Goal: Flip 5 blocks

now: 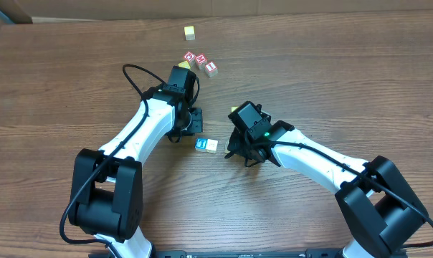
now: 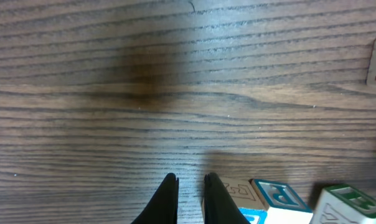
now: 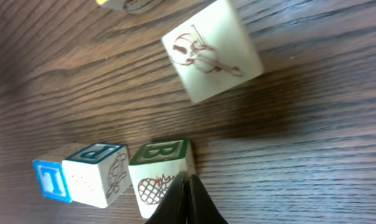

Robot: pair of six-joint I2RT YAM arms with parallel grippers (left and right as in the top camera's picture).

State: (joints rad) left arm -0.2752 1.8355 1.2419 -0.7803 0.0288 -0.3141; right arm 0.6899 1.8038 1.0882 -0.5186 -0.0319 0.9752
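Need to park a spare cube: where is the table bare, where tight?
Bare wood: left of the white left arm, and far right beyond the white right arm. Crowded: the centre, where small blue-and-cream wooden blocks sit between the arms, and around the red-and-white lettered cubes.

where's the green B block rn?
Right wrist view, bottom centre: the green B block sits beside the P block, right gripper at its corner.
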